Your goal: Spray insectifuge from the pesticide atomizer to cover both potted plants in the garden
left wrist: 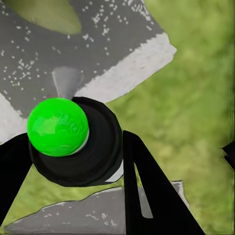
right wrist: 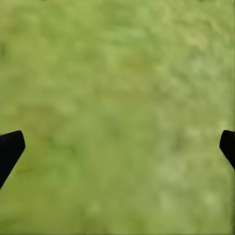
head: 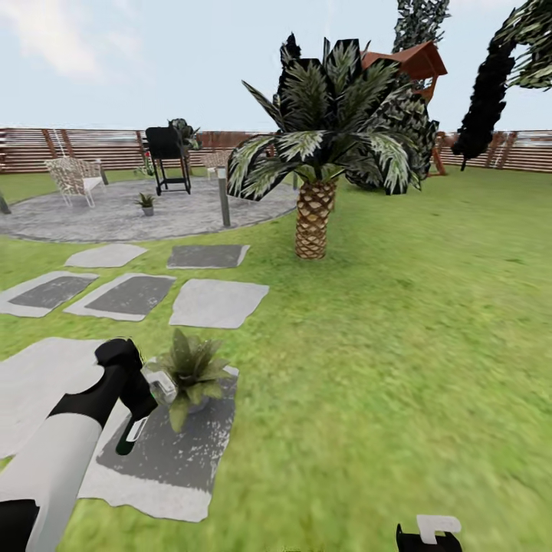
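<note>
Here, pesticide atomizer (head: 129,435) roughly upright — top up

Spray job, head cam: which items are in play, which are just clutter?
In play:
- pesticide atomizer, held in left end effector
- near potted plant on stepping stone
- far potted plant on patio

Clutter:
- palm
- grill
- chair
- fence

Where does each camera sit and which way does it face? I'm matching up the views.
Head: on the robot's head, looking forward and down over lawn, left arm beside the near potted plant.
Left wrist: above the left gripper, holding the atomizer over a stepping stone.
Right wrist: straight onto grass, fingertips apart.
All share lawn.
</note>
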Controlling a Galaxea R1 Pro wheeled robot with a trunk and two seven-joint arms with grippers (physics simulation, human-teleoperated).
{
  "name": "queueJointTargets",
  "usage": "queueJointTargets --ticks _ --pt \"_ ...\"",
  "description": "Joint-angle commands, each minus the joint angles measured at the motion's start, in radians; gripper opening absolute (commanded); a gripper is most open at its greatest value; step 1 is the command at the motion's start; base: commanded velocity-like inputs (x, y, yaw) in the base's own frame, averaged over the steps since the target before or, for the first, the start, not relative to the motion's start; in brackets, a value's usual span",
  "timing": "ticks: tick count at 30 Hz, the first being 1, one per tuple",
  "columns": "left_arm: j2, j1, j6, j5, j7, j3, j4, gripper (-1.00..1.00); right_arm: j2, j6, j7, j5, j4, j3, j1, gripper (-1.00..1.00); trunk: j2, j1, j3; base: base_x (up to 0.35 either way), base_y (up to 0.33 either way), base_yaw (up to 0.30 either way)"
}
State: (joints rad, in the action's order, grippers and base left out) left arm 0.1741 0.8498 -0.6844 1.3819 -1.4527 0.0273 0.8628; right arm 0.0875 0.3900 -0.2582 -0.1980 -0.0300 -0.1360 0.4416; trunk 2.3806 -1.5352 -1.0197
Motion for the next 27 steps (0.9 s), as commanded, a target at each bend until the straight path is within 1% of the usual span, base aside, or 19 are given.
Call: queueJointTargets --ticks 1,3,5,7,8,10,11,13,15,17,19,20,21,22,24,25,27 --pt "0.001 -0.003 -0.010 0.008 -0.008 0.002 0.000 -1.00 0.000 0.003 -0.003 -0.011 0.001 -0.008 0.001 1.00 0.000 0.000 -0.001 -0.083 -0.270 0.263" --pt "0.018 -0.010 -0.009 0.007 -0.007 0.004 -0.001 -1.00 0.000 0.003 -0.003 -0.011 0.001 -0.008 0.000 1.00 0.000 0.000 -0.001 -0.082 -0.261 0.272" --pt "0.029 -0.012 -0.008 0.006 -0.003 0.005 -0.003 -1.00 0.000 0.003 -0.003 -0.011 0.001 -0.008 0.000 1.00 0.000 0.000 -0.001 -0.055 -0.190 0.276" --pt "0.034 -0.016 -0.008 0.000 -0.001 0.006 -0.009 -1.00 0.000 0.003 -0.003 -0.011 0.001 -0.008 0.000 1.00 0.000 0.000 -0.001 -0.018 -0.064 0.277" --pt "0.034 -0.019 -0.008 -0.003 0.000 0.014 -0.012 -1.00 -0.001 0.003 -0.003 -0.011 0.001 -0.008 0.000 1.00 0.000 0.000 -0.001 -0.007 -0.026 0.278" --pt "0.028 -0.020 -0.012 -0.006 0.002 0.044 -0.013 -1.00 -0.001 0.003 -0.003 -0.011 0.001 -0.008 0.000 1.00 0.000 0.000 -0.001 -0.004 -0.013 0.247" --pt "0.013 -0.021 -0.014 -0.008 0.016 0.084 -0.014 -1.00 -0.001 0.003 -0.003 -0.011 0.001 -0.008 0.000 1.00 0.000 0.000 -0.001 -0.001 -0.003 0.058" --pt "-0.001 -0.022 -0.015 -0.012 0.064 0.098 -0.017 -1.00 0.000 0.003 -0.003 -0.011 0.001 -0.008 0.000 1.00 0.000 0.000 -0.001 0.000 -0.001 0.024" --pt "-0.016 -0.027 -0.016 -0.029 0.116 0.108 -0.018 -1.00 0.002 0.003 -0.003 -0.010 0.001 -0.008 0.000 1.00 0.000 0.000 -0.001 0.000 0.000 0.008" --pt "-0.024 -0.038 -0.017 -0.036 0.142 0.113 -0.018 -1.00 0.003 0.003 -0.003 -0.010 0.001 -0.008 0.001 1.00 0.000 0.000 -0.001 0.000 0.000 0.003" --pt "-0.029 -0.060 -0.018 -0.041 0.157 0.133 -0.018 -1.00 0.004 0.004 -0.003 -0.009 0.001 -0.008 0.000 1.00 0.000 0.000 -0.001 0.000 0.000 0.001" --pt "-0.030 -0.072 -0.018 -0.043 0.159 0.148 -0.018 -1.00 0.004 0.004 -0.003 -0.009 0.001 -0.008 0.000 1.00 0.000 0.000 -0.001 0.000 0.000 0.000" --pt "-0.032 -0.092 -0.018 -0.051 0.162 0.176 -0.018 -1.00 0.004 0.003 -0.003 -0.009 0.001 -0.008 0.000 1.00 0.000 0.000 -0.001 0.000 0.000 0.000" --pt "-0.032 -0.119 -0.017 -0.076 0.170 0.212 -0.018 -1.00 0.005 0.003 -0.003 -0.009 0.001 -0.008 0.001 1.00 0.000 0.000 -0.001 0.000 0.000 0.000" --pt "-0.031 -0.145 -0.014 -0.112 0.194 0.235 -0.018 -1.00 0.004 0.003 -0.003 -0.009 0.001 -0.008 0.001 1.00 0.000 0.000 -0.001 0.029 -0.062 0.000" --pt "-0.027 -0.166 -0.012 -0.136 0.234 0.246 -0.018 -1.00 0.004 0.003 -0.003 -0.009 0.000 -0.008 0.000 1.00 0.000 0.000 -0.001 0.080 -0.169 0.000" --pt "-0.023 -0.183 -0.010 -0.160 0.304 0.264 -0.018 -1.00 0.003 0.004 -0.003 -0.009 0.000 -0.008 0.000 1.00 0.000 0.000 -0.001 0.099 -0.207 0.000"
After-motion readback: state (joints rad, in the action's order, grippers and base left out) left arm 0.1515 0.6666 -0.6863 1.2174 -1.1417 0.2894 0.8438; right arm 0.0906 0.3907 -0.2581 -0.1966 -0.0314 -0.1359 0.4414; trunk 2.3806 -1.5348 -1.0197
